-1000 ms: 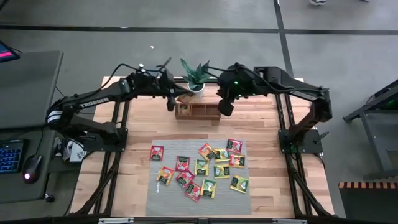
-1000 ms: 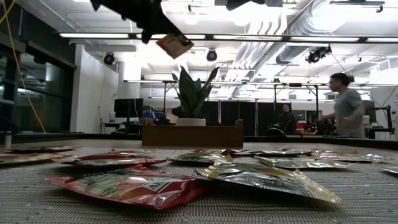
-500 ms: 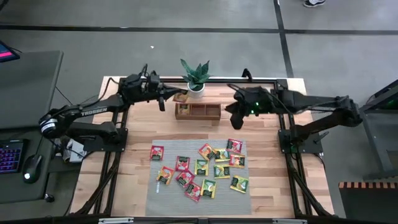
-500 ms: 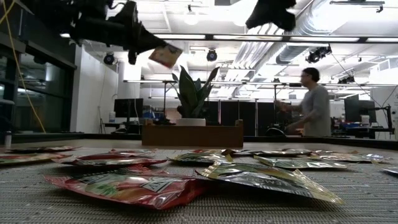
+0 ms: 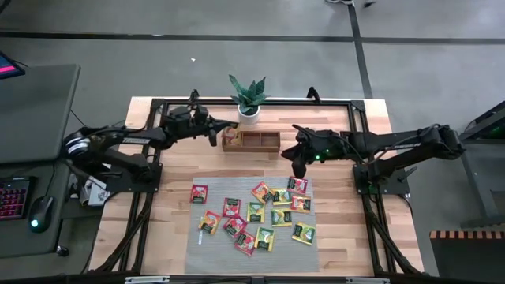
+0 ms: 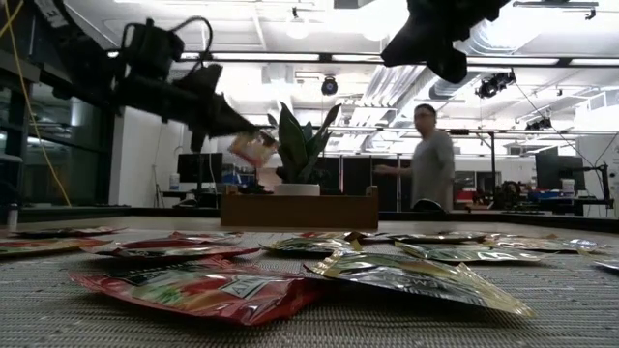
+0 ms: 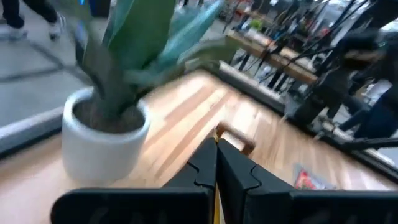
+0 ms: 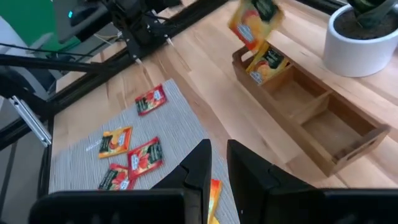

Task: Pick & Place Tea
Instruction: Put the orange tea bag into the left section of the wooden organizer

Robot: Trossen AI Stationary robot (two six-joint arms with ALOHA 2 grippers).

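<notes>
— What's the tea looking like?
— I see a small yellow-orange sachet point(image 8: 252, 18), dark label mark, pinched in my left gripper point(image 5: 222, 127), hanging just above the wooden tray point(image 5: 251, 141)'s left end compartment.
— Right side?
— My right gripper point(image 5: 297, 169) hovers beside the tray, fingers slightly parted, empty.

Overhead downward, mat-level sideways, two close wrist views, all sharing wooden tray point(image 5: 251, 141).
</notes>
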